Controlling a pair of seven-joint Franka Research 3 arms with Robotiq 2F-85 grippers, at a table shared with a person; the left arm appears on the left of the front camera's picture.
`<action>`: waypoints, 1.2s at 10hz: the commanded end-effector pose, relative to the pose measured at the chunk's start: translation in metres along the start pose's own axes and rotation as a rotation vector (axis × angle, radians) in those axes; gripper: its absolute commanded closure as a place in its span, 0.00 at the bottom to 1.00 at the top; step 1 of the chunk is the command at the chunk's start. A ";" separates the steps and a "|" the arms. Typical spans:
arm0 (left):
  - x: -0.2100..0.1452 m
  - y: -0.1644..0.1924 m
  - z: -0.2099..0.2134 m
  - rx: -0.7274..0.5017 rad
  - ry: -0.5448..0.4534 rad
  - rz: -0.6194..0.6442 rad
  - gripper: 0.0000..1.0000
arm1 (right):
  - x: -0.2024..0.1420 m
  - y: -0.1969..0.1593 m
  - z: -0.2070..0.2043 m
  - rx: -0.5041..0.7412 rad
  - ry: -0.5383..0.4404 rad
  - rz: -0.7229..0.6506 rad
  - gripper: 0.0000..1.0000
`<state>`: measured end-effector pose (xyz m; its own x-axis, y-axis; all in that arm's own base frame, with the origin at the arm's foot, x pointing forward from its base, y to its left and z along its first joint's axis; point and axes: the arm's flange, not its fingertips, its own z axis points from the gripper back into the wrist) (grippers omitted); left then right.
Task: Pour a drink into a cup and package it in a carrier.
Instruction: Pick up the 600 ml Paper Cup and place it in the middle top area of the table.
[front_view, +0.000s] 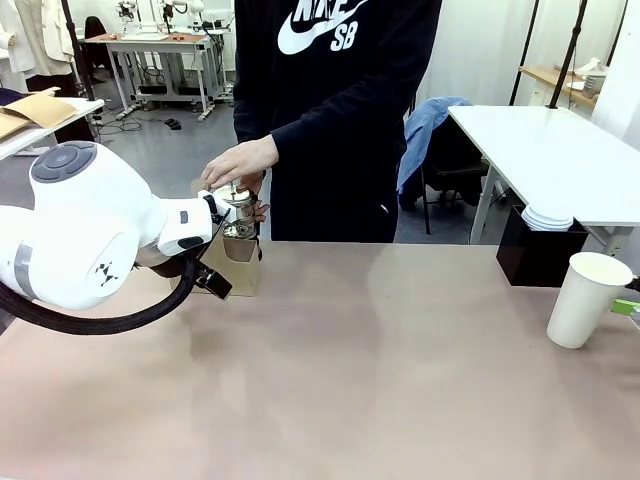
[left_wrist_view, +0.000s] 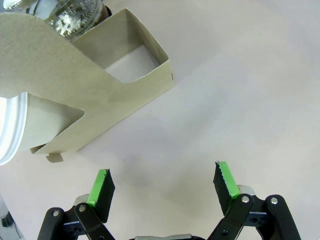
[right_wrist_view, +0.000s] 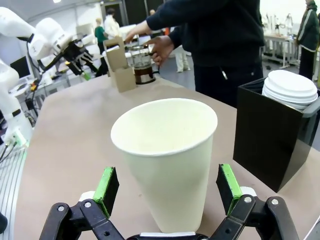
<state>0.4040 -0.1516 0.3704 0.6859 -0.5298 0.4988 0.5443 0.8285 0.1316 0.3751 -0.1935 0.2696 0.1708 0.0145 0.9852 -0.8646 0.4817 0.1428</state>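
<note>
A white paper cup (front_view: 585, 298) (right_wrist_view: 165, 155) stands upright and empty at the table's right. My right gripper (right_wrist_view: 167, 184) is open, a green pad on either side of the cup and small gaps between. The tan cardboard carrier (front_view: 238, 268) (left_wrist_view: 115, 95) (right_wrist_view: 120, 67) stands at the far left-centre. My left gripper (left_wrist_view: 162, 182) (front_view: 214, 283) is open just short of it, holding nothing. Behind the carrier the person's hands hold a glass press (front_view: 238, 218) (right_wrist_view: 143, 65) with the dark drink (right_wrist_view: 144, 75) in it.
A black box (front_view: 535, 255) (right_wrist_view: 270, 135) with a stack of white lids (right_wrist_view: 290, 89) stands at the far right, close behind the cup. A white rounded rim (left_wrist_view: 9, 130) shows by the carrier's edge. Bare tabletop (front_view: 380, 380) spans the middle and front.
</note>
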 end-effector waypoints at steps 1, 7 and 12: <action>0.000 0.000 0.000 0.000 0.000 0.000 0.00 | -0.004 0.004 -0.012 -0.034 -0.004 0.028 0.00; 0.000 0.000 0.000 0.000 0.000 0.000 0.00 | -0.013 0.003 -0.035 -0.018 -0.012 0.023 0.00; 0.000 0.000 0.000 0.000 0.000 0.000 0.00 | -0.019 0.002 -0.058 -0.033 -0.021 0.019 0.00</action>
<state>0.4040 -0.1516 0.3704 0.6859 -0.5298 0.4988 0.5443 0.8285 0.1316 0.3964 -0.1528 0.2508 0.1724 -0.0047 0.9850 -0.8610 0.4851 0.1530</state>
